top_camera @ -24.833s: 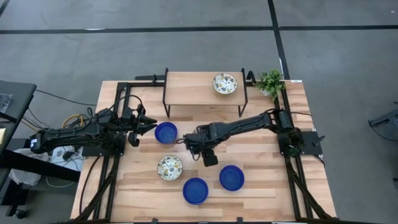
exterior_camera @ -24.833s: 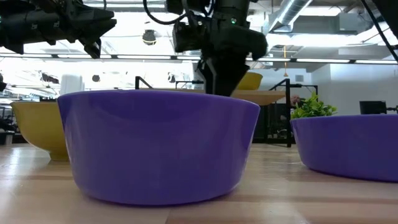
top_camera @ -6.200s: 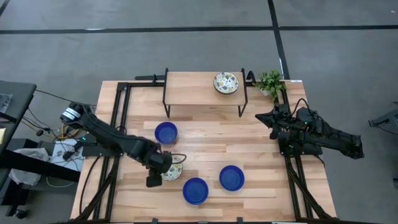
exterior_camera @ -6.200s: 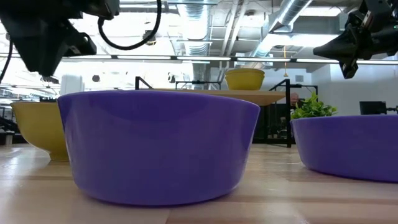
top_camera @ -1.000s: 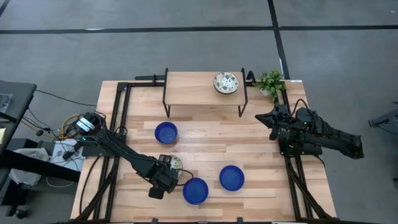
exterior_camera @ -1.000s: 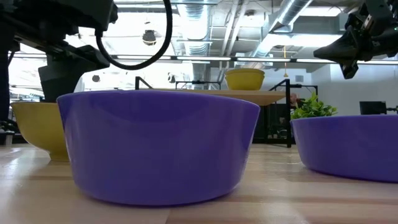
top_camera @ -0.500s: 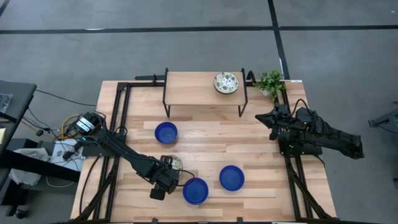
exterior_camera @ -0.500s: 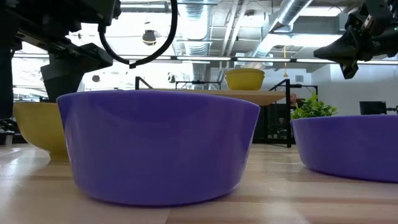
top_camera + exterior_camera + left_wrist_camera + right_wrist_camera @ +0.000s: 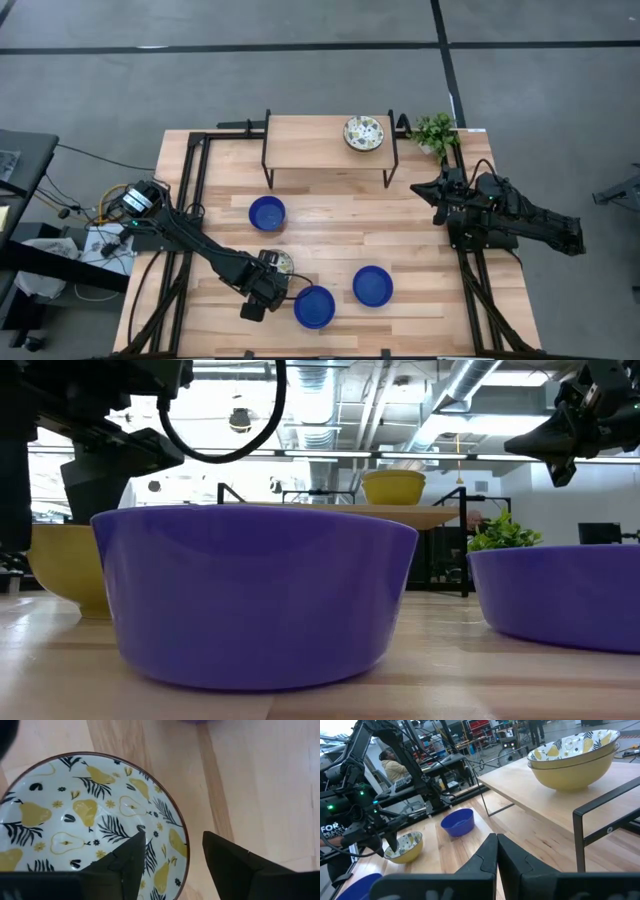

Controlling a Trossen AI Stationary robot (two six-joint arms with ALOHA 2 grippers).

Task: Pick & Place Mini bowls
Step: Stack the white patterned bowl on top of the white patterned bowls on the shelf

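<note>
Past the shut right gripper (image 9: 496, 840): a blue bowl (image 9: 457, 821); two stacked patterned bowls (image 9: 575, 757) on a shelf (image 9: 540, 795).

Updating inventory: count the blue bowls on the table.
3: the rear bowl before the shelf, the front bowl farthest from it, the right bowl beside that. None seems hidden.

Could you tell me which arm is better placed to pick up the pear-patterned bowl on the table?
The left: its gripper already straddles the patterned bowl rim, one finger inside. The right gripper waits shut at the table's far right edge.
</note>
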